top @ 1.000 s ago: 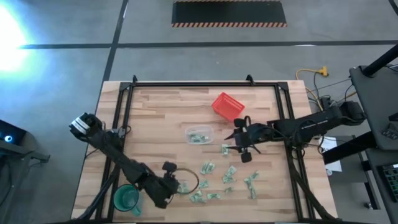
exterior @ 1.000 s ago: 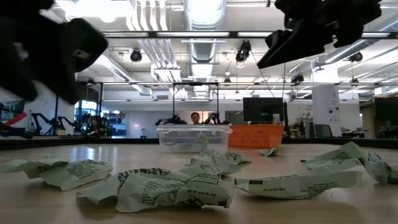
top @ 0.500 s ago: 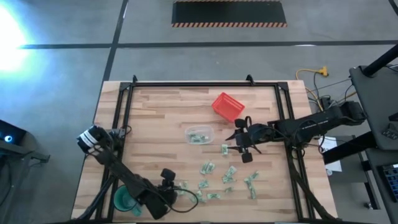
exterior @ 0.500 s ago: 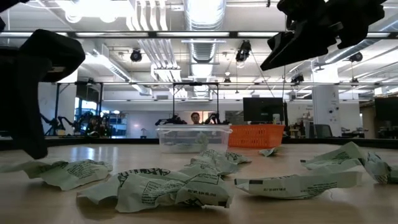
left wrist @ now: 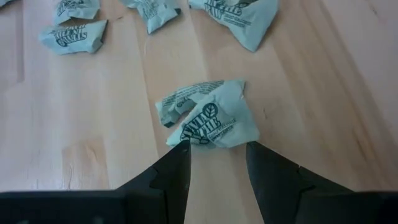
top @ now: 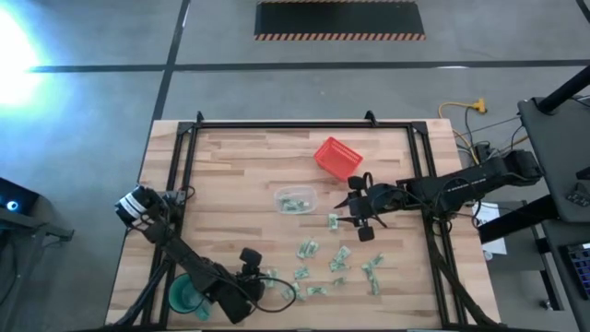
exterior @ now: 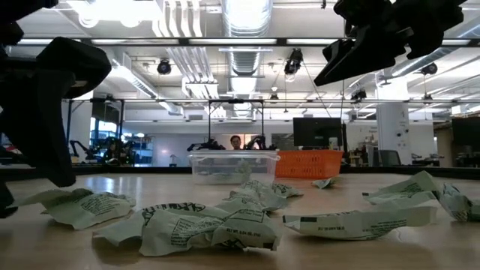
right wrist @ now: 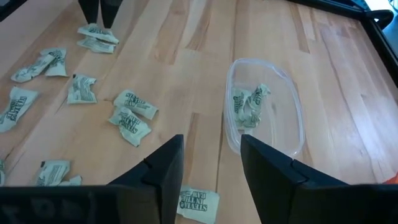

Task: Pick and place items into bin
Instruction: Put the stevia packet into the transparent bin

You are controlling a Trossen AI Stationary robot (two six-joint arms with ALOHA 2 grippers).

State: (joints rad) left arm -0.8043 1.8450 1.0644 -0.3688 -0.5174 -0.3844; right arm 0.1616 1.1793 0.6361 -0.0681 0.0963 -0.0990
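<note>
- spanning the whole high view, wooden bench [top: 230, 175] with black rails along both sides; red mesh basket [top: 337, 157] toward the far edge, green cup [top: 187, 293] at the near left corner.
- reaching in from the left, left end effector [top: 270, 287] low over the near scatter, fingers apart, one crumpled wrapper [left wrist: 210, 121] lying just ahead of the fingertips [left wrist: 181, 149] and not yet between them.
- hanging above the bench on the right, right end effector [top: 348, 210] with fingers apart and nothing in them, just beside the bin.
- sitting mid-bench, clear bin [top: 295, 200] with a few wrapped pieces already inside [right wrist: 249, 107].
- lying loose between bin and near edge, the items [top: 337, 260], pale green and white, mostly apart from one another.
- judging risk: flat, thin wrapper likely to skid ahead of closing fingers instead of being pinched, since it rests beyond the tips.
- judging further: crinkled film prone to slipping out in transit; light bin liable to slide if clipped on the rim.
</note>
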